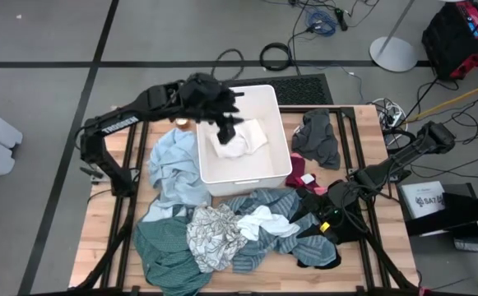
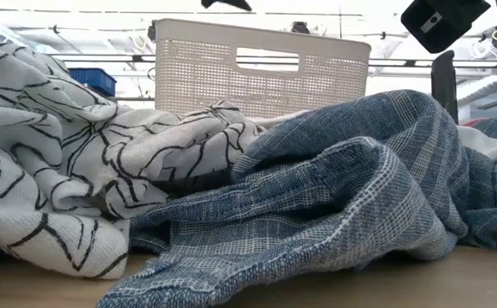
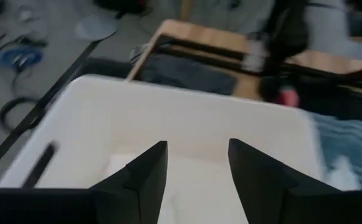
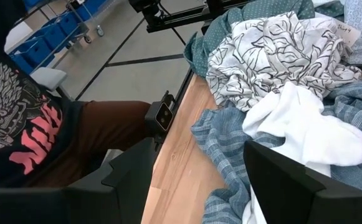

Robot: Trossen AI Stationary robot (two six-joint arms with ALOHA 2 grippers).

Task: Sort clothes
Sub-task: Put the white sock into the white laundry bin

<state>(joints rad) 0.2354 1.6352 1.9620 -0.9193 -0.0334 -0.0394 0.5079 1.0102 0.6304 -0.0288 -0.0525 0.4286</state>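
Left gripper (image 1: 226, 123) over the white bin (image 1: 278, 131), fingers (image 3: 144, 177) apart and holding nothing, a white cloth (image 1: 240, 138) lying in the bin below. Right gripper (image 1: 327, 215) well above the clothes pile (image 1: 222, 234) on the table (image 1: 99, 238), fingers spread wide and empty. Pink letters on a black shirt (image 4: 19, 118) beside the table, too cut off to read; white writing on the left arm (image 1: 119, 123), too small to read.

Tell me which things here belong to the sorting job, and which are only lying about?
Job: white garment in the bin; striped piece; patterned piece; teal piece; light blue piece; dark grey piece.
Lying about: floor cables; red case.
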